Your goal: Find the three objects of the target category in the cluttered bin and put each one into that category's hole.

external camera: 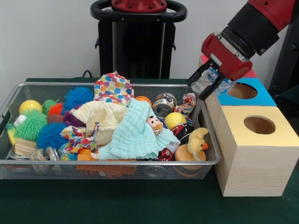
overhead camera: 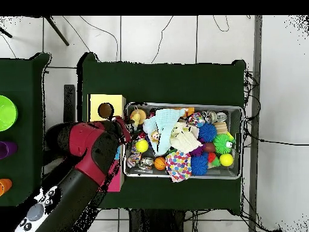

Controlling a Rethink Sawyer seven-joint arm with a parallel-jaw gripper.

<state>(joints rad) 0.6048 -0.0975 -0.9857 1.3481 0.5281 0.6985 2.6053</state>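
The red and black arm comes down from the upper right in the front view, and its gripper (external camera: 209, 84) hangs in the air between the right end of the bin (external camera: 112, 162) and the blue-topped box (external camera: 261, 99). The black fingers (external camera: 197, 74) are pinching a wrinkly see-through plastic piece (external camera: 211, 80) with light blue parts; the piece is lifted clear of the bin and sits just beside the left edge of the blue top. The round hole (external camera: 242, 90) in that blue top is near, to the right of the piece, and it is open and dark inside.

In front of the blue box stands the yellow-topped box (external camera: 258, 154) with its own round hole. Behind the blue one, a red-topped box is mostly covered by the arm.

The bin stands on the dark green table (external camera: 140, 205) and is full of mixed things: a pale blue cloth (external camera: 133, 135) lies in the middle, a dotted cloth (external camera: 113, 88) stands behind it, fuzzy spiky balls (external camera: 31, 125) in green, blue and orange lie at the left, and a metal can (external camera: 163, 106) lies toward the right end with a yellow duck toy (external camera: 198, 140) in front of it.

In the overhead view the arm (overhead camera: 84, 163) covers most of the boxes, and only the yellow top (overhead camera: 107, 109) shows clearly beside the bin (overhead camera: 184, 175).
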